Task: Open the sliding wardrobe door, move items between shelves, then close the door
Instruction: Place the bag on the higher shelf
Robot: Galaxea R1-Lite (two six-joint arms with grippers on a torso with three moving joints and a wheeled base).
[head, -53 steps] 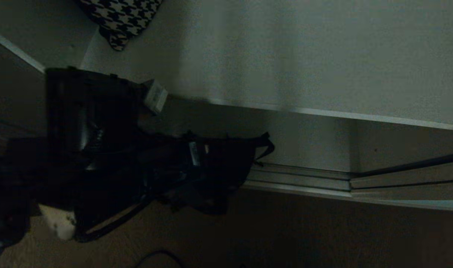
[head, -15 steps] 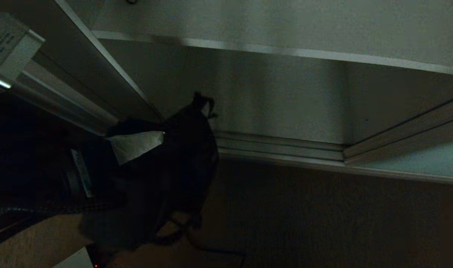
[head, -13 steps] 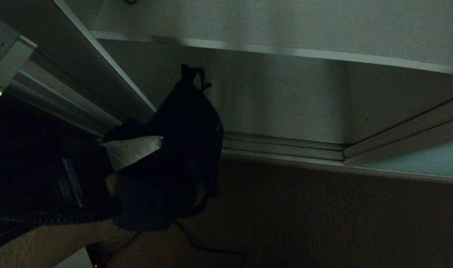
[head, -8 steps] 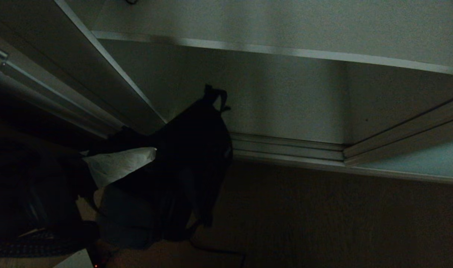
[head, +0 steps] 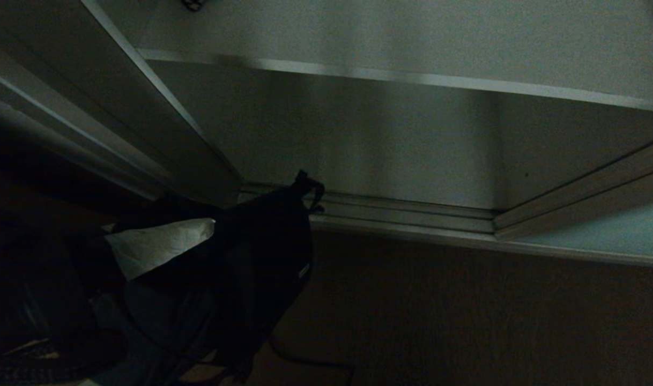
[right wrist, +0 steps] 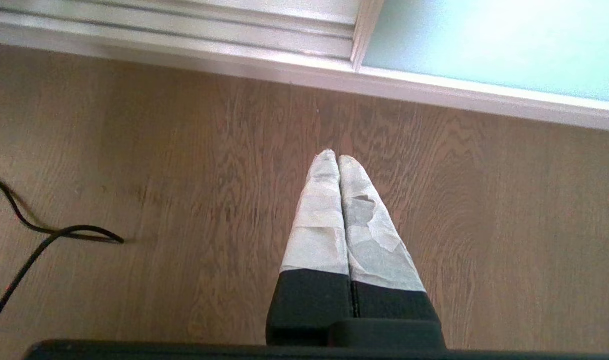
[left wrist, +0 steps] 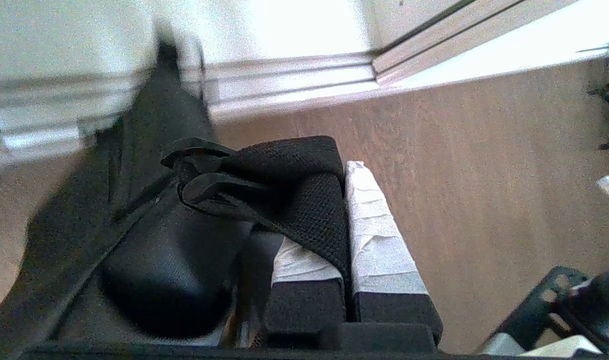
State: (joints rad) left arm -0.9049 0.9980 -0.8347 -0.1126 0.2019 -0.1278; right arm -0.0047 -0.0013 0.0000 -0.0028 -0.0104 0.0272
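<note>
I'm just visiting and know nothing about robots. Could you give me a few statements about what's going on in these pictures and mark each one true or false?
1. The left gripper is shut on a black fabric item. True.
2. The right gripper holds the black-and-white houndstooth cloth. False: it is shut on nothing and hangs over the wooden floor.
3. The black fabric item has straps hanging from it. True: dark straps trail away below the clamped part.
4. The sliding wardrobe door covers the whole opening. False: the wardrobe stands open, with a shelf and the floor track in plain sight in the head view.
5. A black cable lies on the floor. True.
</note>
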